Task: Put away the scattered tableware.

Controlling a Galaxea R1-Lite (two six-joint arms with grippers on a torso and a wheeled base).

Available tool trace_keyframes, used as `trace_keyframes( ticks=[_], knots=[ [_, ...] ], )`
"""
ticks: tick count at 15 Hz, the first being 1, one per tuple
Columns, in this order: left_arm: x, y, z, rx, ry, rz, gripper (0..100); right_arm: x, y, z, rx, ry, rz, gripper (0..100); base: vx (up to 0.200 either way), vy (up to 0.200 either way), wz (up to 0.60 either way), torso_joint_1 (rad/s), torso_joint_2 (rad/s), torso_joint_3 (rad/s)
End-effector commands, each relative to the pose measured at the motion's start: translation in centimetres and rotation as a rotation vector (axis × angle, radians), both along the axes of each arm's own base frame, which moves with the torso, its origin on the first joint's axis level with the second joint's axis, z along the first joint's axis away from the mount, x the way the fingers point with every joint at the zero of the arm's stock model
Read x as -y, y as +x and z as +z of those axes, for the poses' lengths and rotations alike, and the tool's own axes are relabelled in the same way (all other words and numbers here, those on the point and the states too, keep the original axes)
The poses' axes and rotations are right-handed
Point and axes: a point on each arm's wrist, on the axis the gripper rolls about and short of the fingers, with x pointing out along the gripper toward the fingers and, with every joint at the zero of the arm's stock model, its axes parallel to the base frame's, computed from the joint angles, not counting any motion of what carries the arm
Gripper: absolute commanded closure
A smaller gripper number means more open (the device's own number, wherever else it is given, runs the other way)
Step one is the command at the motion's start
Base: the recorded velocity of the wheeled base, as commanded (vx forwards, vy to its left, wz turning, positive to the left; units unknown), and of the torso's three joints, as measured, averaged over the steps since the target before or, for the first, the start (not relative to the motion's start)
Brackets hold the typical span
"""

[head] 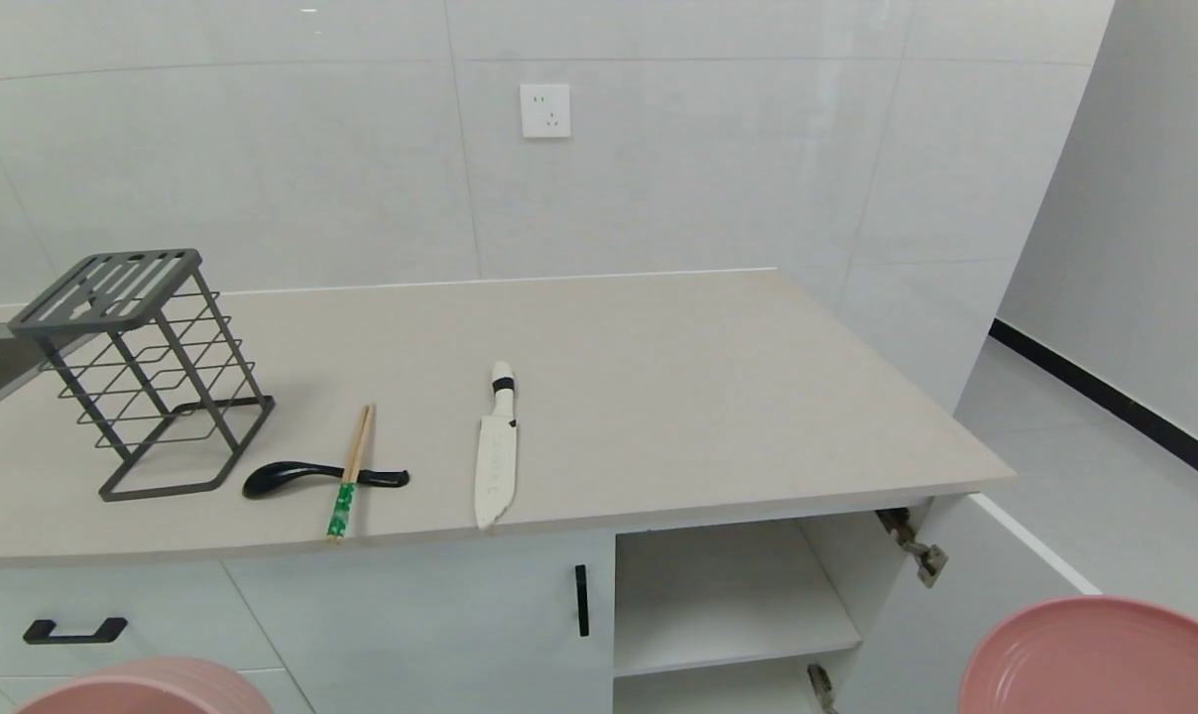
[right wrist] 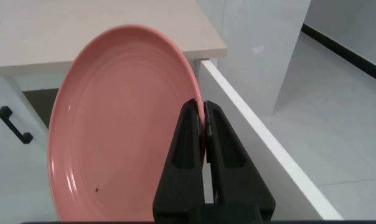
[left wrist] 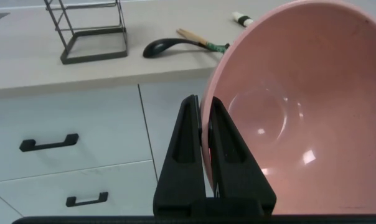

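Left pincer [left wrist: 203, 103]: my fingers are closed hard on the rim of the pink bowl [left wrist: 287, 93], one inside the wall and one outside. The rim is the only thin edge a bowl gives me to pinch.
Right pincer [right wrist: 201, 107]: pressed together on the rim of the pink plate [right wrist: 122, 118], which stands on edge with its face toward my wrist camera. Held that way, a flat plate can go into a shelf sideways.
Bowl's place: in the air on my left, below the counter edge and in front of the drawers [left wrist: 82, 118], with its hollow turned sideways.
Plate's place: in the air on my right, just beside the open cupboard door [right wrist: 256, 137].
Cupboard shelf [head: 728, 605]: bare, under the right end of the counter [head: 658, 347], with the door swung wide. I judge it to be where the plate and bowl belong.
On the counter: a black spoon [head: 301, 478] with chopsticks [head: 349, 471] lying across its handle. A white knife [head: 497, 451] lies near them, its tip at the front edge.
Rack [head: 143, 367]: wire with a slotted top, standing on the counter left of the spoon. It is probably meant for the long pieces.
Progress: early, I think, since nothing is stowed yet.
Risk: a rim pinch may let the plate swing as I turn it in.
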Motion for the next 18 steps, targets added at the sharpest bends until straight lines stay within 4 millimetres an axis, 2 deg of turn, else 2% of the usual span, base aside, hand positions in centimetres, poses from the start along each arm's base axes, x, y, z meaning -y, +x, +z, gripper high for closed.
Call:
trace_keyframes(
  ticks=[1,8,15,18],
  knots=[
    [0.00,0.02,-0.01,-0.002,0.000,0.000,100,0.00,0.01,0.00,-0.001,0.000,0.000,100,0.000,0.000,0.00,-0.178,0.52,0.334],
    [0.00,0.01,0.03,0.000,0.000,0.000,100,0.00,0.01,0.00,-0.001,0.000,-0.001,100,0.000,0.000,0.00,-0.155,0.50,0.343],
    [0.00,0.02,-0.01,-0.002,-0.003,0.000,100,0.00,0.01,0.00,-0.001,0.000,-0.001,100,0.000,0.000,0.00,-0.085,0.46,0.369],
    [0.00,0.02,-0.01,-0.002,-0.003,0.000,100,0.00,0.01,0.00,-0.001,0.000,-0.001,100,0.000,0.000,0.00,0.000,0.13,0.094]
  ],
)
